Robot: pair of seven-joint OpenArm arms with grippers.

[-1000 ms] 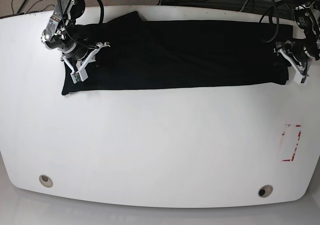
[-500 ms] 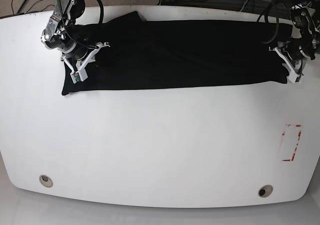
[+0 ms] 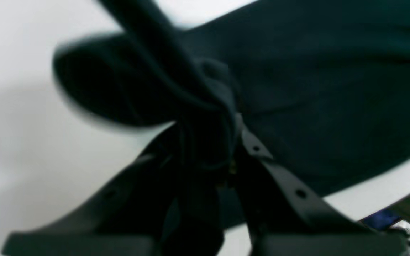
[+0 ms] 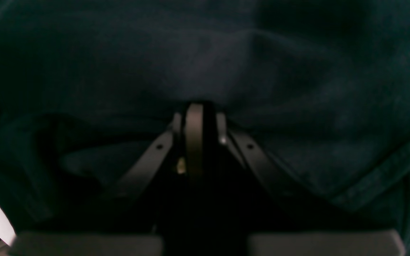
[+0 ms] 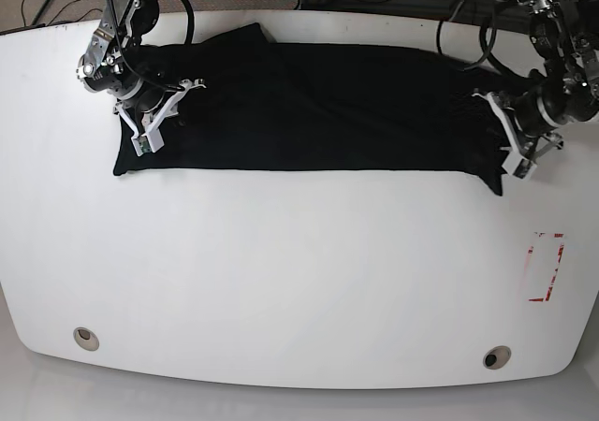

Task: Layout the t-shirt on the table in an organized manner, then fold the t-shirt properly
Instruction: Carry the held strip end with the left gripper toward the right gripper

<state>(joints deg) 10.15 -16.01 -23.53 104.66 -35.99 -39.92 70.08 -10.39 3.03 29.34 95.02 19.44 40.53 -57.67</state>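
The t-shirt (image 5: 309,108) lies as a long dark band across the far half of the desk (image 5: 281,271), its long axis running left to right, and I have one pair of jaws at each end of it

My left jaws (image 5: 516,152) are at the band's right end, pinched narrow on a bunch of the cloth; the left wrist view shows fabric gathered between them and a loop of it raised off the white surface. That end looks drawn in toward the middle, with the fabric rucked beside the jaws. The left arm comes down from the far right corner, its wrist tilted so the jaws angle toward the near side

My right jaws (image 5: 150,126) are at the band's left end, closed tight on the t-shirt; in the right wrist view the tips vanish under a ridge of dark cloth. The right arm reaches in from the far left, jaws slanting down toward the near-left corner of the garment

I judge the next move turns on that long axis: both ends are held, so my right jaws can stay still while my left jaws carry their end in toward the middle

The red-outlined mark (image 5: 546,268) sits near right, well apart from the t-shirt
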